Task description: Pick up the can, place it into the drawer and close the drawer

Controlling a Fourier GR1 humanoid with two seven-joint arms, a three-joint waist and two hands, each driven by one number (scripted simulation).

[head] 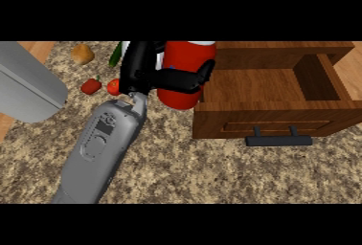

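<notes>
Forearms: one grey forearm point(99, 153) rising from the lower edge.
Hand: one black hand point(152, 72), which side I cannot tell, fingers curled round the can.
Drawer: one wooden drawer point(272, 103), open, dark handle point(278, 139) toward the viewer, just right of the can.
Can: one red can point(185, 60), white at its upper end, held beside the drawer's left wall over the counter point(212, 172).
Can axis: long axis runs up and down.
Others: two red vegetables point(90, 86), a green one point(115, 56), a potato point(83, 54), left of the hand.
</notes>
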